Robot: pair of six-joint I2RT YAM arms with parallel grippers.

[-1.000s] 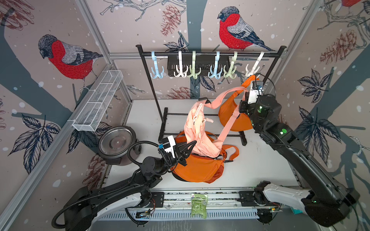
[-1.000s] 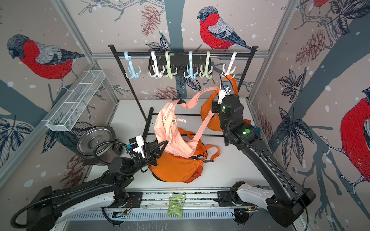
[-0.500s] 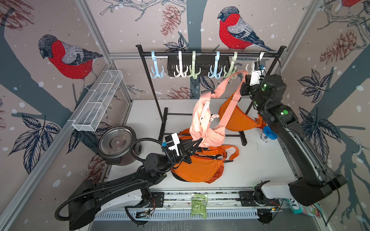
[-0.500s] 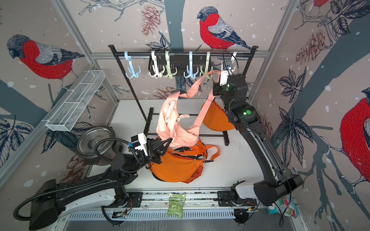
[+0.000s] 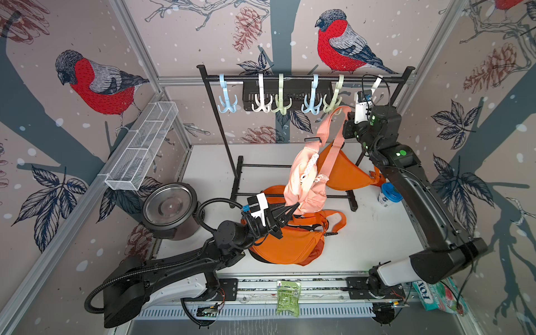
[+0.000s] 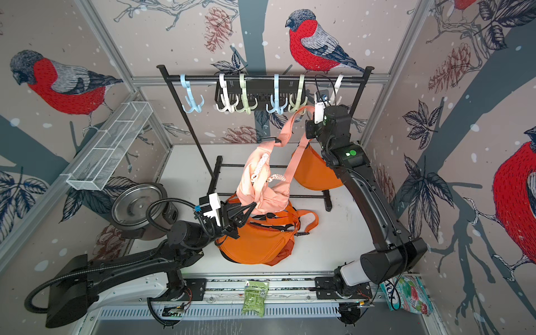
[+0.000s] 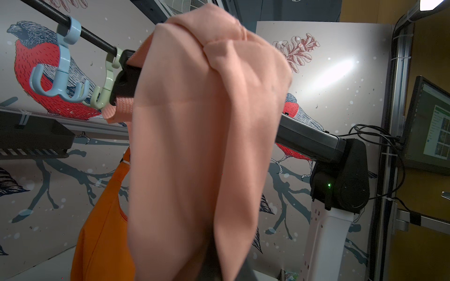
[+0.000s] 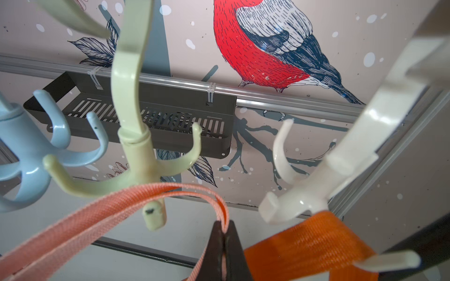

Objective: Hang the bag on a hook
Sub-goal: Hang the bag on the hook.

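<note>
The pink bag (image 5: 304,185) hangs in mid-air in front of the black rail (image 5: 304,77), clear of the bench (image 5: 377,232) and not yet on a hook. Its strap (image 8: 109,209) is stretched up to the pale green hook (image 8: 136,150). In the right wrist view the webbing crosses that hook's nearest prong, but whether the loop has caught behind the prong cannot be told.

The right fingers (image 8: 214,248) are pressed together on the strap's fold just below the hook and appear to carry the weight. The left fingers (image 5: 285,211) are closed to a point on the bag's bottom edge, holding the pouch out toward the front. The middle of the left wrist view is filled with pink cloth.

To judge from this, the lift is done and the strap is up at the hook. What is left is to seat the loop over a prong, let go at both ends and leave the bag hanging by itself.

Just beside the green hook, a white hook (image 8: 316,189) already carries an orange bag (image 5: 345,171), so room on that side looks tight. A second orange bag (image 5: 290,243) lies on the bench under the pink one. A blue hook (image 5: 227,100) at the rail's other end is bare.
</note>
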